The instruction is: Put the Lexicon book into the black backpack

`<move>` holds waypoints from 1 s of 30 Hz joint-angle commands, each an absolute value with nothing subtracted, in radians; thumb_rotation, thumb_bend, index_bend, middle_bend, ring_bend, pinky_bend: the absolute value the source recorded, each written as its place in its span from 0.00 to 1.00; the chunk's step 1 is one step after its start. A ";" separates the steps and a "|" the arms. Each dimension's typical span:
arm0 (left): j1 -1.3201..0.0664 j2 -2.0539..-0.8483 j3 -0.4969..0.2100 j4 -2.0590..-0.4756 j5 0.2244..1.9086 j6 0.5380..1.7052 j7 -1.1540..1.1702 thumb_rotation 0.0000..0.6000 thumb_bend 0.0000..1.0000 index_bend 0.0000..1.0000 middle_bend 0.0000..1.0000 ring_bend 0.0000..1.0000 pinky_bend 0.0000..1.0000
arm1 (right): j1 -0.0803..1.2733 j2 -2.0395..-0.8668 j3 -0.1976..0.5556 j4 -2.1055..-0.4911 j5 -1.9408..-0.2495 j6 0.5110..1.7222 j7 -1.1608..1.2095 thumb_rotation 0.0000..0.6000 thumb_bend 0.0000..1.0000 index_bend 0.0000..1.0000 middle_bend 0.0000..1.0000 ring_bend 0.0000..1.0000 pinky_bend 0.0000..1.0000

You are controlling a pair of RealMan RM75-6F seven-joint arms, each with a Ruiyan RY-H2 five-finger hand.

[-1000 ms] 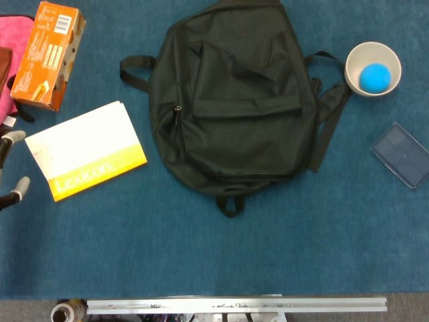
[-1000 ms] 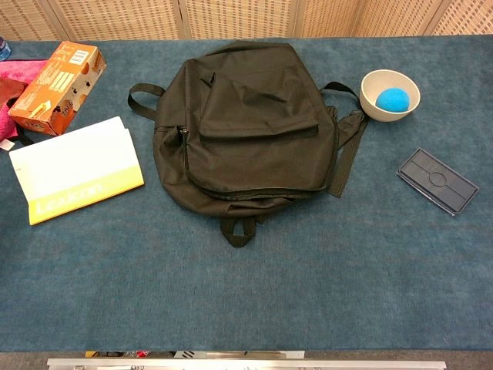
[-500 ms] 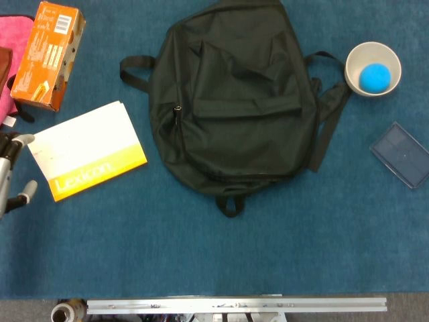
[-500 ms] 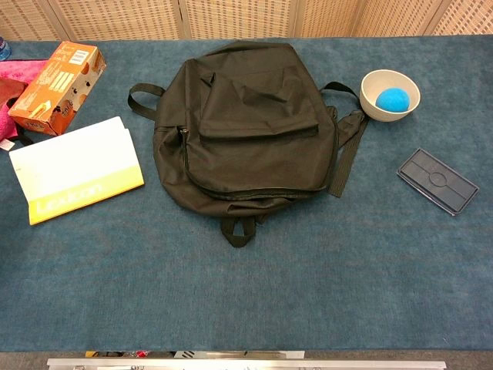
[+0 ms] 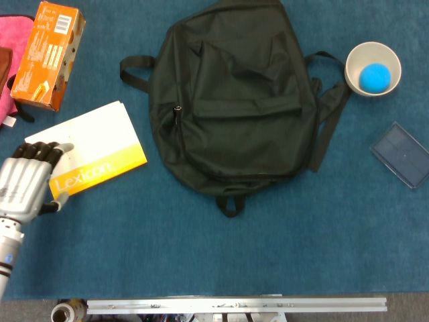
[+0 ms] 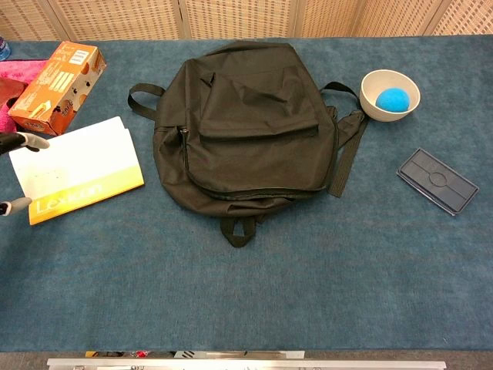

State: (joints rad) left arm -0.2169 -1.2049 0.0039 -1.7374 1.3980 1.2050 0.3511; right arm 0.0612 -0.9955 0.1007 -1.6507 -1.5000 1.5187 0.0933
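Note:
The Lexicon book [image 5: 94, 151], white with a yellow title band, lies flat on the blue cloth at the left, also seen as the book [image 6: 81, 169] in the chest view. The black backpack [image 5: 234, 100] lies flat in the middle with its zipper closed, to the right of the book; the chest view shows the same backpack [image 6: 246, 123]. My left hand [image 5: 30, 178] hovers at the book's left end, fingers spread over its edge and thumb by the yellow band. In the chest view only its fingertips [image 6: 25, 141] show. It holds nothing. My right hand is out of sight.
An orange carton [image 5: 48, 54] and a pink cloth [image 5: 12, 40] lie behind the book at the far left. A white bowl [image 5: 355, 77] with a blue ball [image 5: 374, 77] stands at the back right, with a dark flat case [image 5: 402, 154] in front of it. A metal rail [image 5: 234, 305] runs along the table's front.
My left hand has moved in from the left edge to the right, and now reaches over the book's left end. The book and the backpack have not moved.

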 commanded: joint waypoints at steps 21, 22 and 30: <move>-0.392 -1.349 -0.044 -1.683 1.093 0.997 0.540 0.77 0.17 0.07 0.16 0.15 0.18 | 0.060 -1.017 0.076 -1.598 -1.527 1.511 0.149 1.00 0.13 0.25 0.32 0.15 0.30; -0.396 -1.352 -0.044 -1.681 1.085 0.996 0.542 0.74 0.17 0.07 0.15 0.15 0.18 | 0.059 -1.017 0.076 -1.597 -1.527 1.512 0.150 1.00 0.13 0.25 0.32 0.15 0.30; -0.423 -1.381 -0.036 -1.650 1.033 0.986 0.555 0.67 0.17 0.04 0.14 0.15 0.18 | 0.054 -1.016 0.073 -1.588 -1.519 1.511 0.159 1.00 0.13 0.25 0.32 0.15 0.30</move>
State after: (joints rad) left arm -0.4205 -1.3790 -0.0377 -1.6517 1.0356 0.9869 0.5537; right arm 0.0542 -1.0162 0.0725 -1.5884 -1.5188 1.5109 0.1586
